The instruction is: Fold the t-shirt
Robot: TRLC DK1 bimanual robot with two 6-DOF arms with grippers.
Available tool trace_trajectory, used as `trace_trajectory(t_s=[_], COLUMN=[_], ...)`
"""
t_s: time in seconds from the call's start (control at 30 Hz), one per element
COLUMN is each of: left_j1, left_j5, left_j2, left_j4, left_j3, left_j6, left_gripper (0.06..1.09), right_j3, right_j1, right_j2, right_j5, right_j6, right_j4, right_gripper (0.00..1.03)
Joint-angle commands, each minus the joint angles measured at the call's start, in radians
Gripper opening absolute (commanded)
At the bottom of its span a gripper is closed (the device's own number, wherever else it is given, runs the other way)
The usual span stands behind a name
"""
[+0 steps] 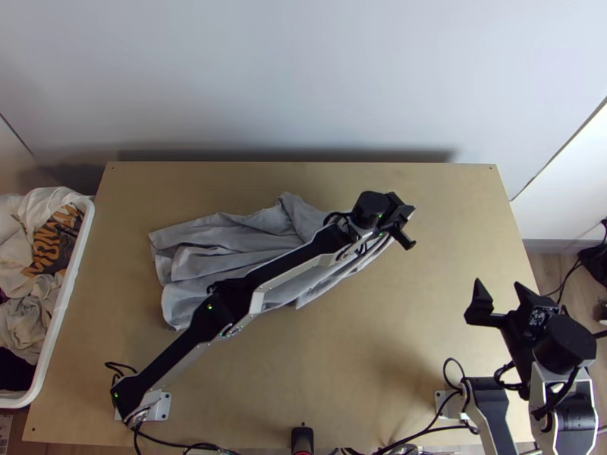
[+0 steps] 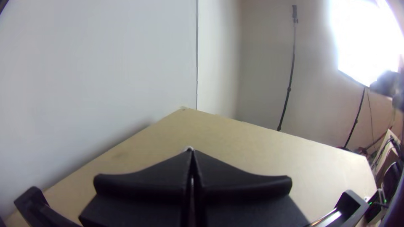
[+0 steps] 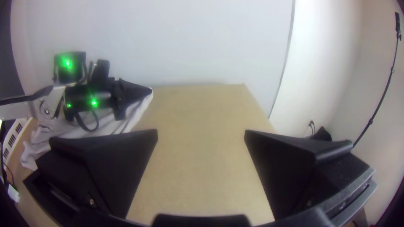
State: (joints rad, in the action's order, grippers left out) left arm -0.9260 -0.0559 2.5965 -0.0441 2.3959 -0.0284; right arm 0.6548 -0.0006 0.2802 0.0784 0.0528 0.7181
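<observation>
Right gripper (image 3: 201, 131) nearest, its fingers spread and empty; the left gripper (image 2: 190, 151) pinches an edge of the grey t-shirt (image 1: 205, 262), rumpled on the counter (image 1: 364, 364). Pulling one-armed could skew the cloth or slip that slight hold.

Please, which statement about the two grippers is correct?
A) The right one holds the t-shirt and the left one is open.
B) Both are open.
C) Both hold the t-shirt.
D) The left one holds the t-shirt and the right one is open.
D: the left gripper is closed with cloth of the t-shirt at its tips, while the right gripper stands wide open, away from the cloth.
</observation>
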Motion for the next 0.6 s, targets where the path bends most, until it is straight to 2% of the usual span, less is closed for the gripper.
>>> trace_trajectory(t_s=[0.0, 0.03, 0.07, 0.1, 0.23, 0.4, 0.5, 0.57], left_j1=[-0.030, -0.031, -0.031, -0.031, -0.025, 0.039, 0.101, 0.139], left_j5=[0.097, 0.094, 0.094, 0.094, 0.074, 0.048, -0.045, -0.087], left_j2=[0.005, -0.006, -0.015, -0.035, -0.098, -0.193, -0.292, -0.391], left_j4=[-0.082, -0.051, -0.045, -0.043, 0.052, 0.280, 0.403, 0.424], left_j3=[-0.061, -0.061, -0.072, -0.096, -0.139, -0.185, -0.296, -0.422], left_j6=[-0.177, -0.188, -0.189, -0.189, -0.176, -0.136, -0.110, -0.117], left_gripper=[0.38, 0.57, 0.87, 1.06, 1.04, 1.04, 1.04, 1.04], right_j3=[-0.006, -0.006, -0.009, -0.011, -0.003, -0.020, -0.043, -0.037], right_j1=[-0.002, -0.007, -0.007, -0.007, -0.007, -0.006, -0.004, 0.005], right_j2=[0.025, 0.027, 0.027, 0.028, 0.054, 0.157, 0.223, 0.301], right_j5=[0.001, 0.000, 0.000, 0.000, 0.000, -0.009, -0.101, -0.157], right_j6=[0.001, -0.001, -0.002, -0.002, -0.007, -0.010, -0.007, -0.004], right_j4=[-0.020, -0.020, -0.020, -0.020, -0.031, -0.039, -0.078, -0.095], right_gripper=[0.97, 0.97, 0.98, 0.98, 0.98, 0.98, 0.98, 0.98])
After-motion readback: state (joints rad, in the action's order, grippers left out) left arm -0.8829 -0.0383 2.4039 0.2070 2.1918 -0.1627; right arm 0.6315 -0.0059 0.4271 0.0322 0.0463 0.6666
